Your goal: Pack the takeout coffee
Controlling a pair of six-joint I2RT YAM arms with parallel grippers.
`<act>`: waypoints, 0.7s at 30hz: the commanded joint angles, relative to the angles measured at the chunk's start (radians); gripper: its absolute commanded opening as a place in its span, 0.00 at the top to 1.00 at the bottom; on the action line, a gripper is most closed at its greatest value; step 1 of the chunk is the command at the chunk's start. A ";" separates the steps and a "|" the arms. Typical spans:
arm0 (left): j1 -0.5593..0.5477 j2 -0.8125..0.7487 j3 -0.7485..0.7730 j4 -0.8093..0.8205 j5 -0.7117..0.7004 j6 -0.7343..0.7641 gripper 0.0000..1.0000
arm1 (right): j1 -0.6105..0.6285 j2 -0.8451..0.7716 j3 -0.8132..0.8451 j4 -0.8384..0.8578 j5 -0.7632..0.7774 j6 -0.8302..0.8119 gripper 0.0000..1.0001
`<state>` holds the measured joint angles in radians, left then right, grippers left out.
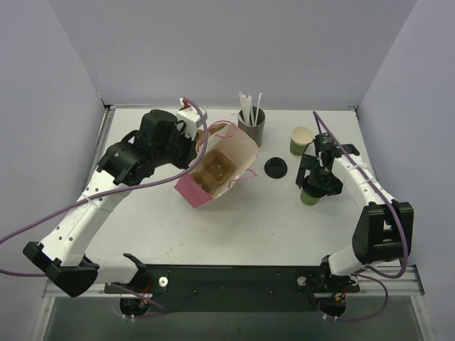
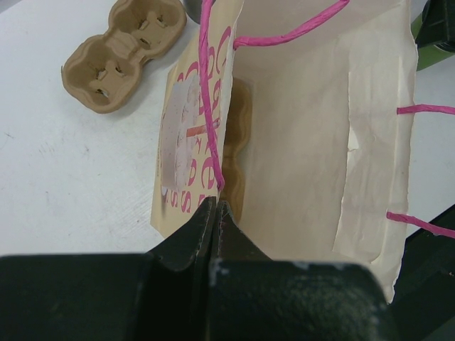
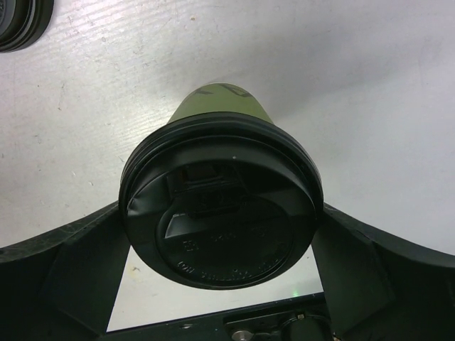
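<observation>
The takeout coffee point(image 3: 217, 106) is a green paper cup with a black lid point(image 3: 220, 206) pressed on, standing upright on the table at the right point(image 1: 310, 195). My right gripper point(image 3: 220, 209) hangs over it point(image 1: 313, 183), open, with one finger on each side of the lid. A cream paper bag point(image 1: 231, 153) with pink print stands upright mid-table, mouth open. My left gripper point(image 2: 215, 202) is shut on the paper edge of the bag's rim point(image 1: 195, 145). A brown cardboard cup carrier point(image 1: 213, 170) sits inside the bag.
A loose black lid point(image 1: 276, 168) lies between bag and cup. Another green cup point(image 1: 301, 141) with a cream inside stands behind my right gripper. A grey holder of white straws point(image 1: 251, 126) stands at the back. A second cardboard carrier point(image 2: 121, 57) lies behind the bag.
</observation>
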<state>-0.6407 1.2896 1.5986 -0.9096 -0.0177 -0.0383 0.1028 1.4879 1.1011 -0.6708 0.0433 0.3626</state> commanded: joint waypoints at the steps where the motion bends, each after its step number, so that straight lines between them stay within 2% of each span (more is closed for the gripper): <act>1: -0.004 -0.032 0.000 0.046 -0.007 0.015 1.00 | -0.015 0.029 -0.021 -0.009 -0.011 -0.011 0.02; 12: -0.004 -0.029 0.000 0.046 -0.008 0.014 1.00 | -0.022 0.034 -0.029 0.007 -0.031 -0.013 0.09; 21: -0.004 -0.027 -0.008 0.051 -0.008 0.020 1.00 | -0.020 -0.014 -0.020 -0.012 -0.036 -0.001 0.38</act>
<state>-0.6407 1.2892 1.5944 -0.9092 -0.0216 -0.0376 0.0856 1.5196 1.0828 -0.6453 0.0124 0.3580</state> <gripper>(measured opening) 0.022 0.852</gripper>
